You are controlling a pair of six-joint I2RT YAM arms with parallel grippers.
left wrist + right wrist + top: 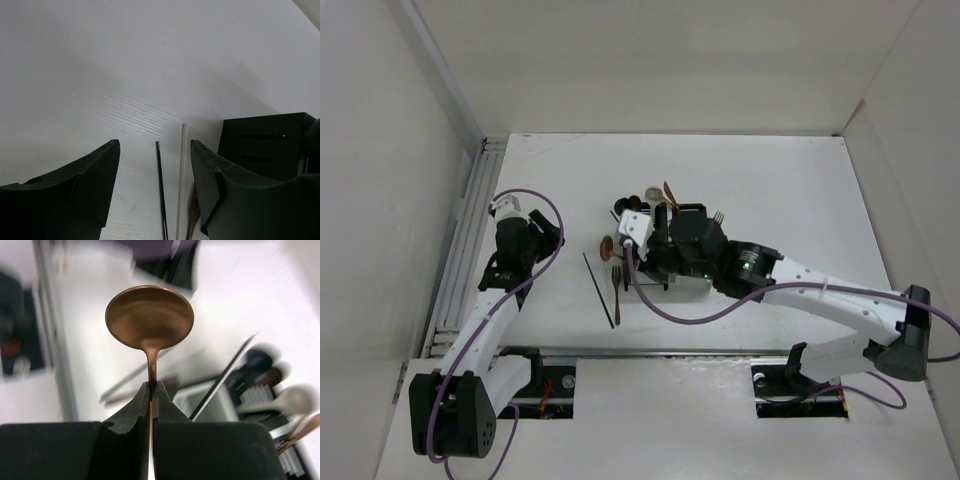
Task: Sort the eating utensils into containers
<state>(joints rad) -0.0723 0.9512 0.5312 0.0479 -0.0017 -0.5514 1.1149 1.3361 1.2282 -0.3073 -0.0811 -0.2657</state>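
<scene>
- The right hand (151,387) was shut tight on the neck of a copper spoon (149,315), with the bowl out ahead of the fingers. The spoon seemed lifted off the worktop (770,180), just left of the caddy (265,145) and not yet over any compartment.
- The left hand (155,145) stood about half open with nothing between its fingers. It hovered low over the worktop, well left of the caddy.
- Done: several utensils stood upright in the caddy, among them a black spoon (260,360), a pale spoon (295,397) and some copper pieces. The right arm covered much of the caddy in the top view, so neither the count nor the sorting by compartment could be told.
- Left: a black chopstick (598,288), a pale chopstick (181,175) and a fork (617,290) lay loose on the worktop, close together, left of and nearer than the caddy.
- Judgement: the task looked well under way but not finished. The held spoon had yet to go in, and at least three pieces on the worktop remained to be picked up.
</scene>
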